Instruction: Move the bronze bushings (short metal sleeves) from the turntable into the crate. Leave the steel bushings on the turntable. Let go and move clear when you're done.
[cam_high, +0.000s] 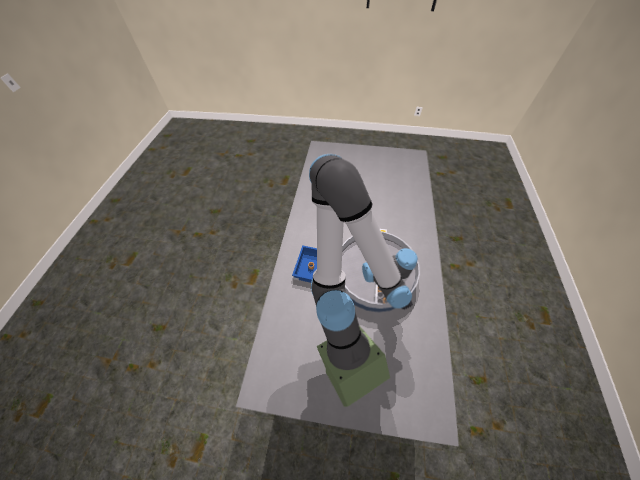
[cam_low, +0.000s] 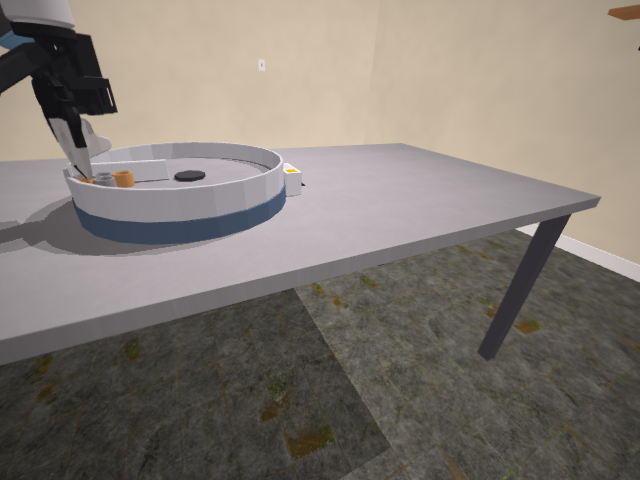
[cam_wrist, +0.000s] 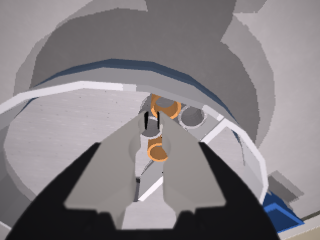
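Note:
My gripper (cam_low: 87, 178) (cam_wrist: 152, 112) is nearly shut, a narrow gap between its tips, low among the bushings inside the turntable (cam_high: 356, 248) (cam_low: 180, 204) (cam_wrist: 85, 85). A steel bushing (cam_wrist: 151, 132) lies right below the tips; nothing shows gripped. One bronze bushing (cam_wrist: 173, 109) lies just beyond the tips, near the rim. Another bronze bushing (cam_wrist: 158, 152) shows between the finger bodies. A second steel bushing (cam_low: 105, 180) (cam_wrist: 192, 117) stands beside the far bronze one. The blue crate (cam_high: 300, 268) (cam_wrist: 280, 216) holds one bronze bushing (cam_high: 311, 263); the arm hides part of it.
A white divider (cam_low: 147, 170) (cam_wrist: 212, 131) stands inside the turntable close to the bushings. The raised rim surrounds them. A black disc (cam_low: 189, 175) sits at the turntable's middle. A white box (cam_low: 292, 183) with a yellow top stands outside the rim.

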